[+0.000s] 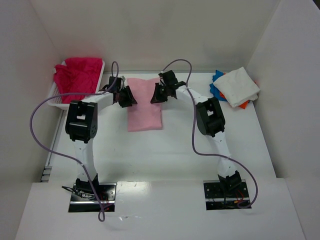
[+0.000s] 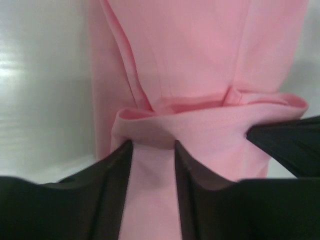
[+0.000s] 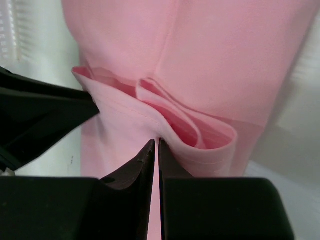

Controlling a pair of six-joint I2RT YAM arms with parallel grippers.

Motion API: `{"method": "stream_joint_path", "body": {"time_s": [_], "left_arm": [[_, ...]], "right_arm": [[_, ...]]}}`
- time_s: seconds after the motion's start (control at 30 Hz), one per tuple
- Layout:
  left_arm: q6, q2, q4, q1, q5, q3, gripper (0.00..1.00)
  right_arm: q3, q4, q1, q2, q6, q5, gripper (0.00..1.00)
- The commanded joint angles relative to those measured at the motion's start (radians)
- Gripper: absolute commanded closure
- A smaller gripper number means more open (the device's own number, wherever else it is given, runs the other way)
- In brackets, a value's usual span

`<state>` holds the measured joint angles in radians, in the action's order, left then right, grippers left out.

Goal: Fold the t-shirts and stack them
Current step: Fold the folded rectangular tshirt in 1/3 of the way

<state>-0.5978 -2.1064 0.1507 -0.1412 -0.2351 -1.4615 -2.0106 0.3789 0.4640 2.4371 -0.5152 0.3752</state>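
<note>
**A:** A white table (image 1: 175, 160) is seen, closed in by white walls. What could go wrong from here?

**B:** Left of the pink shirt (image 1: 145, 117), red shirts (image 1: 77, 75) are heaped in a basket (image 1: 55, 97); nothing is risked there. The danger lies across the pink shirt's middle, where the hem is raised into a loose roll. The two sides are not gripped alike, so the roll could be laid down crooked, or the soft cotton could spring back open. If the right side were dragged while pinched, the whole shirt could be pulled askew. Right of the pink shirt, a white shirt (image 1: 240, 85) is stacked on blue and orange ones, well apart and unlikely to be disturbed.

**A:** And the pincers?

**B:** Midway along the pink shirt's left side, the left gripper (image 2: 153, 145) is seen with jaws clearly parted. Cloth runs between them and is touched, but it is judged not to be clamped. Midway along the right side, the right gripper (image 3: 156, 142) is closed to a thin slit, and the pink shirt's hem is pinched in it.
</note>
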Motion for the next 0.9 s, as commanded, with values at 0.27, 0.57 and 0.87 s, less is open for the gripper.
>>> {"method": "stream_joint_path", "body": {"time_s": [0.27, 0.57, 0.87], "left_arm": [[0.090, 0.090, -0.008, 0.020, 0.045, -0.056, 0.28], [0.069, 0.392, 0.079, 0.029, -0.032, 0.190, 0.20], [-0.003, 0.559, 0.107, 0.016, -0.012, 0.519, 0.19]], "right_arm": [[0.060, -0.002, -0.099, -0.120, 0.038, -0.081, 0.83], [0.415, -0.063, -0.108, -0.427, 0.032, -0.081, 0.40], [0.771, -0.136, -0.001, -0.599, -0.007, -0.070, 0.28]]}}
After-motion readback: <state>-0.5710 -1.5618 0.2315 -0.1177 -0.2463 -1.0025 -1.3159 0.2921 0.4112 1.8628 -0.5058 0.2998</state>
